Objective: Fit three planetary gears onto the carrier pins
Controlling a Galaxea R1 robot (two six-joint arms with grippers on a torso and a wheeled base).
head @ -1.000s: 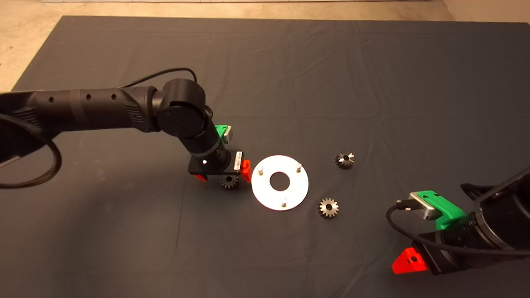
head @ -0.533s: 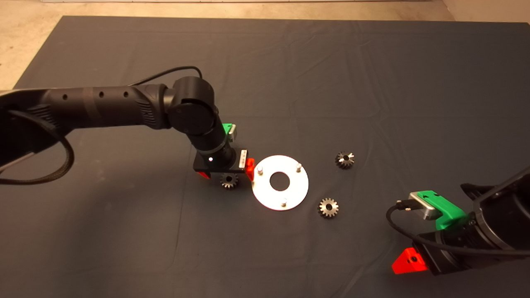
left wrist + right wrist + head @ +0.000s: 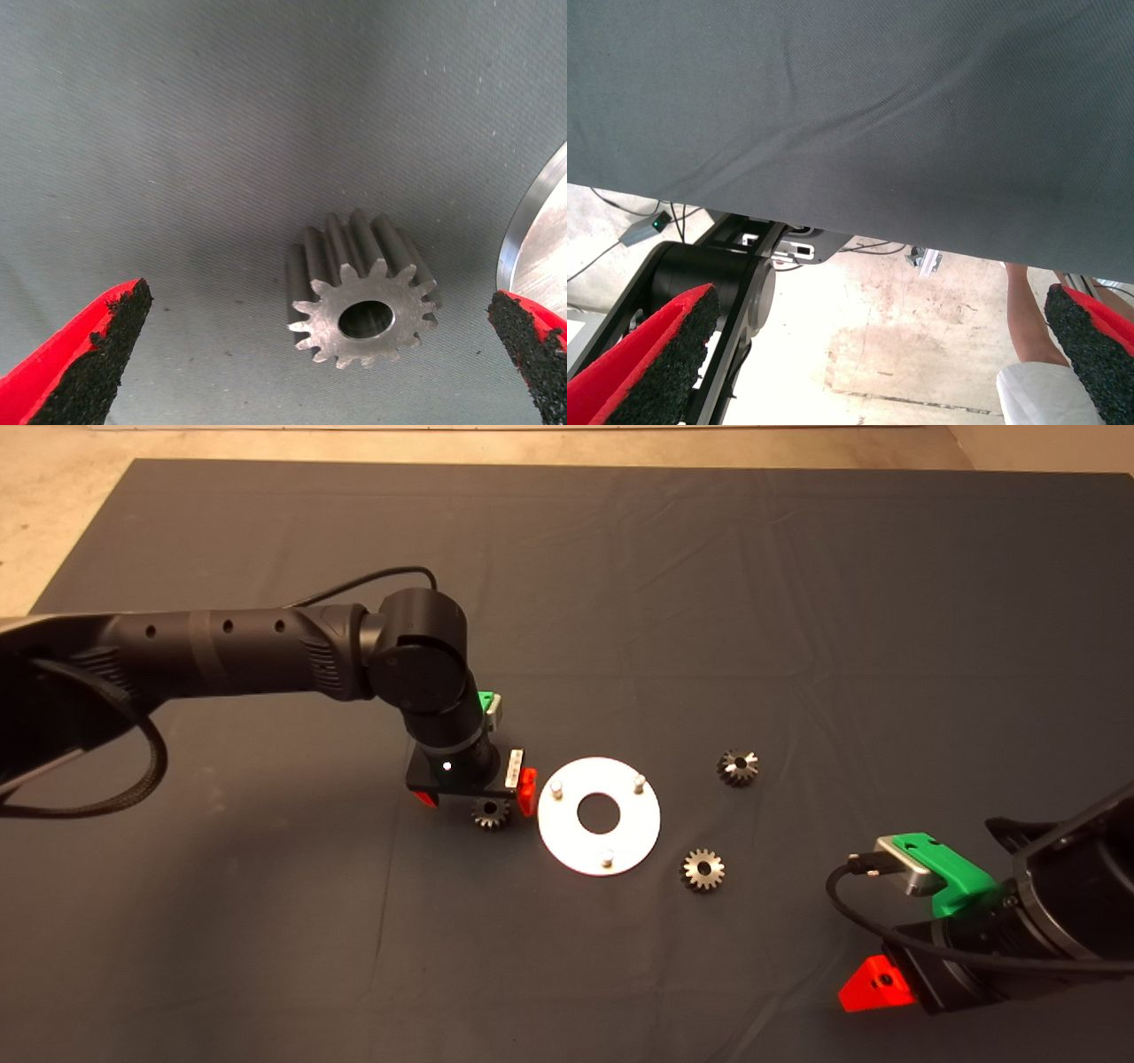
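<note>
The left hand (image 3: 478,797) hung low over the worktop with its fingers (image 3: 84,363) spread wide apart, straddling one planetary gear (image 3: 361,290) that lay on the dark mat (image 3: 620,584) just beside the white disc (image 3: 567,849). In the left wrist view the gear sat between the pads, touching neither. The other two gears, one (image 3: 737,767) past the disc's far side and one (image 3: 702,869) near its front edge, lay loose on the mat. All three carrier pins (image 3: 607,857) stood bare, so nothing was installed yet. By my read this was the first pick: the hand should settle until the pads are level with the teeth, centre on the gear, then close squarely on the toothed flanks so the bore stays level. The disc rim (image 3: 532,230) sat close to one pad; catching it could nudge the disc. The right hand (image 3: 877,985) waited at the lower right, fingers (image 3: 656,363) parted and empty
</note>
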